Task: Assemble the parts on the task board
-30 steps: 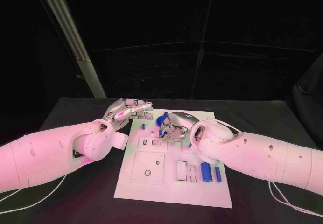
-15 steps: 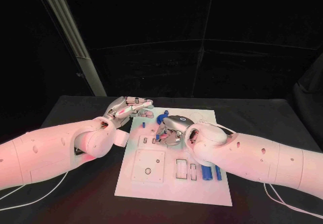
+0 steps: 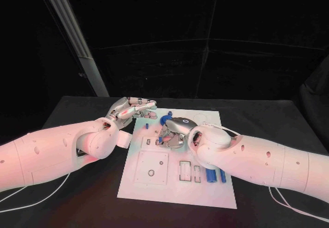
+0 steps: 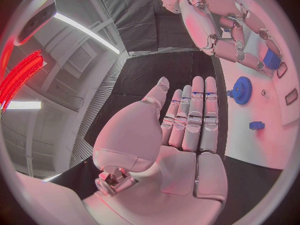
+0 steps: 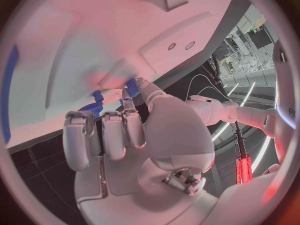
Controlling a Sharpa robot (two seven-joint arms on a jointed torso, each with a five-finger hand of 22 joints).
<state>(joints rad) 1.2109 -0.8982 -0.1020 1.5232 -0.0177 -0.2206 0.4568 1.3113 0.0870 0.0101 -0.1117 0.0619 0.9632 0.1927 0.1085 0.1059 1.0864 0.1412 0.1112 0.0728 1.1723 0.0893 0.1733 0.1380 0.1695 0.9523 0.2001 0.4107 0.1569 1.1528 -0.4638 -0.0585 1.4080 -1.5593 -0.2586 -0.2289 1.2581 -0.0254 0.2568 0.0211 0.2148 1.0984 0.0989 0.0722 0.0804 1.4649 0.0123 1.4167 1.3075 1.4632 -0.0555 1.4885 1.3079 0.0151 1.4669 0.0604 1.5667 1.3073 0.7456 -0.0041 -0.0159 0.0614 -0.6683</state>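
Two hands sit at the far end of the task board [image 3: 171, 190]. Over the last second the right hand [image 3: 177, 130] has shifted only slightly over the board's upper middle, then barely moved in the last half second. It now hangs low over the small slotted plate, just nearer than the blue gear [image 4: 241, 90], fingers curled down. Blue shows between the fingertips in the right wrist view, but I cannot tell whether it is pinching a part or only hovering. Likely it is lining up a pick or a seat there.

The left hand [image 3: 130, 110] has stayed still at the board's far left corner. Its palm is flat, fingers straight and together, holding nothing.

The gear lies flat on the board, a toothed plastic disc. A small blue peg [image 4: 256, 125] is near it, apart. Two blue cylinders [image 3: 210, 175] lie side by side at the near right, untouched, beside the rectangular slots [image 3: 184, 172]. The board is smooth, matt white and rigid, with cut-outs. The table [image 3: 274, 123] is black and looks cloth-like
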